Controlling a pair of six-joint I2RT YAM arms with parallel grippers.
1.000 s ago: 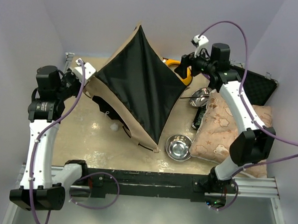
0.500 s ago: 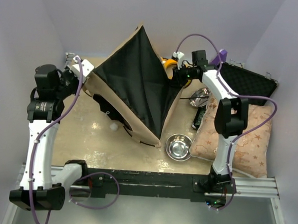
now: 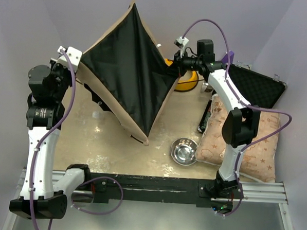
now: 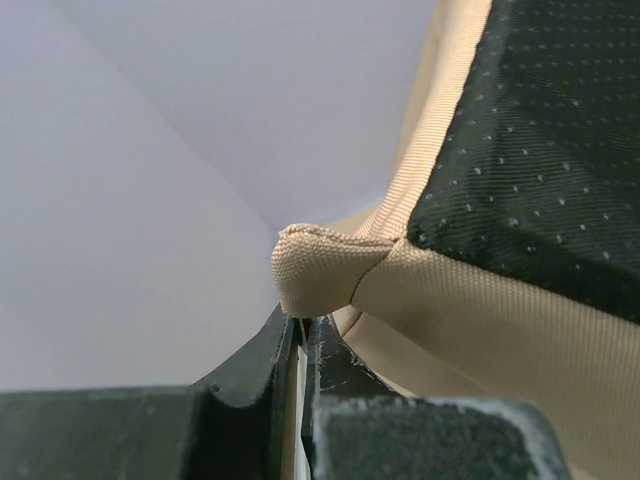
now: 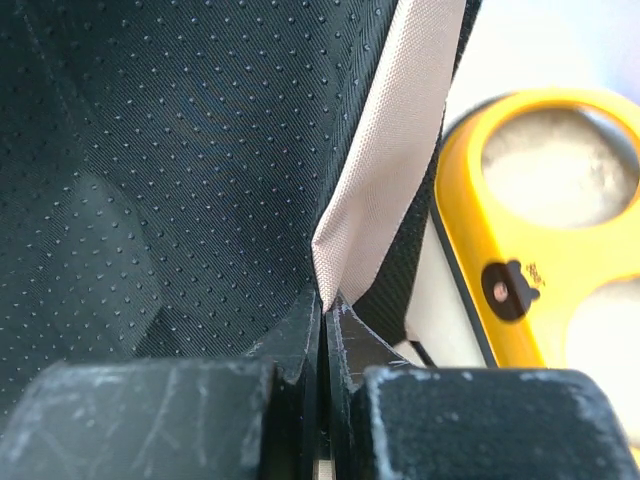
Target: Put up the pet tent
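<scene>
The pet tent (image 3: 127,72), tan outside with a black dotted lining, hangs stretched between both arms above the table, its black face toward the camera and one peak pointing up at the back. My left gripper (image 3: 80,65) is shut on the tent's left tan corner (image 4: 315,270), pinched between the black fingers (image 4: 260,370). My right gripper (image 3: 172,70) is shut on the tent's right edge, where a tan binding strip (image 5: 385,150) runs down into the closed jaws over the black lining (image 5: 170,150).
A yellow double-bowl feeder (image 3: 189,81) (image 5: 545,200) lies just behind the right gripper. A steel bowl (image 3: 184,150) sits at the front centre. A star-patterned cushion (image 3: 255,146) lies at the right, a black case (image 3: 258,87) behind it. Purple walls enclose the table.
The right gripper moved left to the tent's right edge and shut on it. The left arm lifted the tent, which now hangs higher and farther left. The left gripper kept its hold.
</scene>
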